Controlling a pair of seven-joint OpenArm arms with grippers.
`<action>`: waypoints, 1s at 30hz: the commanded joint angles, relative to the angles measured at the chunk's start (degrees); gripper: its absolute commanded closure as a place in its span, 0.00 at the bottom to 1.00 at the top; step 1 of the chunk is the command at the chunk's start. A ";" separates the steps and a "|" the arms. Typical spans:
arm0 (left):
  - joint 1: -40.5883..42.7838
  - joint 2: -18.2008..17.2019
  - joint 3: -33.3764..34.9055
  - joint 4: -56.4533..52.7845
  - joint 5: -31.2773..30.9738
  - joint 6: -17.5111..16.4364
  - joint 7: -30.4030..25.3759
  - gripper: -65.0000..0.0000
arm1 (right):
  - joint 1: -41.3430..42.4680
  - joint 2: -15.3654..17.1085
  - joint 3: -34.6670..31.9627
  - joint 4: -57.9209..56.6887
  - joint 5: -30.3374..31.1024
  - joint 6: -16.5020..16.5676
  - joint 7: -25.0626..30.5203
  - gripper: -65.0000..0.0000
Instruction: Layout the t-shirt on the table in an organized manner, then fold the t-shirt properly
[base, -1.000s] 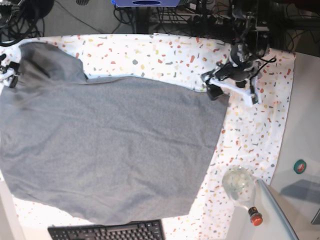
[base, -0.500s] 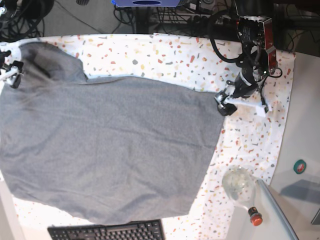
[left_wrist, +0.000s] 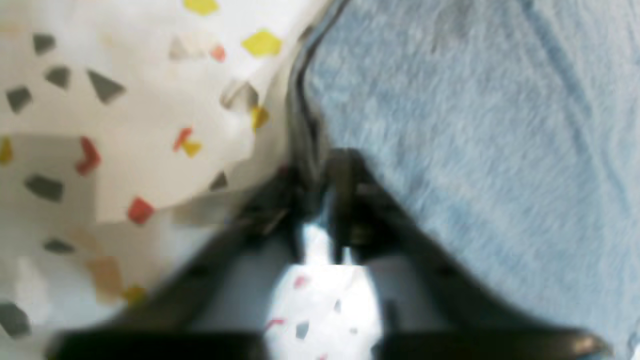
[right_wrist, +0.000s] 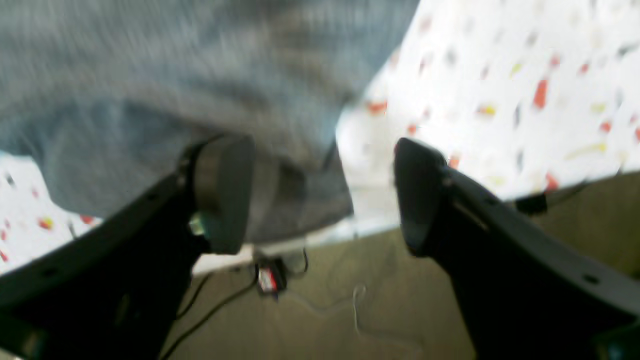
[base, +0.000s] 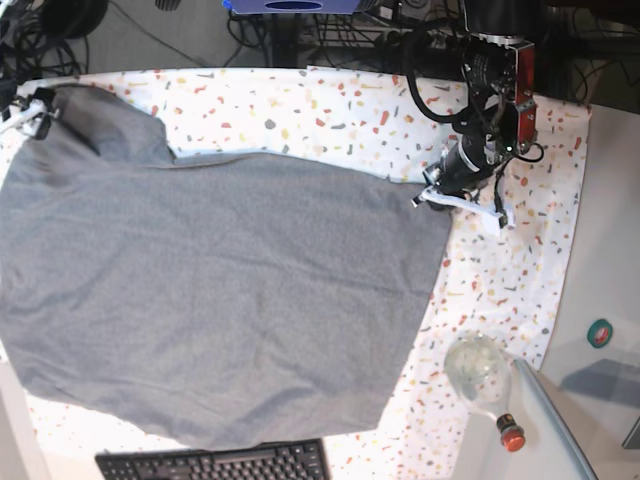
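The grey t-shirt (base: 220, 290) lies spread flat over most of the speckled table (base: 330, 105). My left gripper (base: 424, 197) sits at the shirt's right-hand corner. In the left wrist view the left gripper (left_wrist: 320, 172) is shut, and the t-shirt (left_wrist: 475, 150) hem runs straight in between its tips. My right gripper (base: 35, 104) hovers at the sleeve near the table's far left corner. The blurred right wrist view shows the right gripper (right_wrist: 320, 195) open, with t-shirt (right_wrist: 175, 90) cloth reaching beside its left finger (right_wrist: 225, 195) at the table's edge.
A clear glass bottle (base: 481, 372) with a red cap lies at the front right. A black keyboard (base: 215, 462) sits at the front edge. A green tape roll (base: 600, 332) rests on the grey side surface. Cables and stands crowd the back.
The left gripper swung out to the right, came back to the shirt's corner and shut there. The right gripper shifted slightly at the sleeve near the far left corner.
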 joint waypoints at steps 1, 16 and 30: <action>-0.28 -0.21 0.02 0.79 -0.47 -0.33 -0.29 1.00 | 0.24 0.87 0.57 0.01 0.53 0.17 -0.18 0.32; -0.28 -0.21 0.54 1.49 -0.47 -0.07 -0.20 1.00 | -2.31 -0.97 -16.93 1.06 0.35 0.00 -1.15 1.00; -0.10 -0.21 0.46 1.49 -0.47 -0.07 -0.20 1.00 | -3.27 -2.82 -28.09 2.29 0.26 -0.18 -4.05 1.00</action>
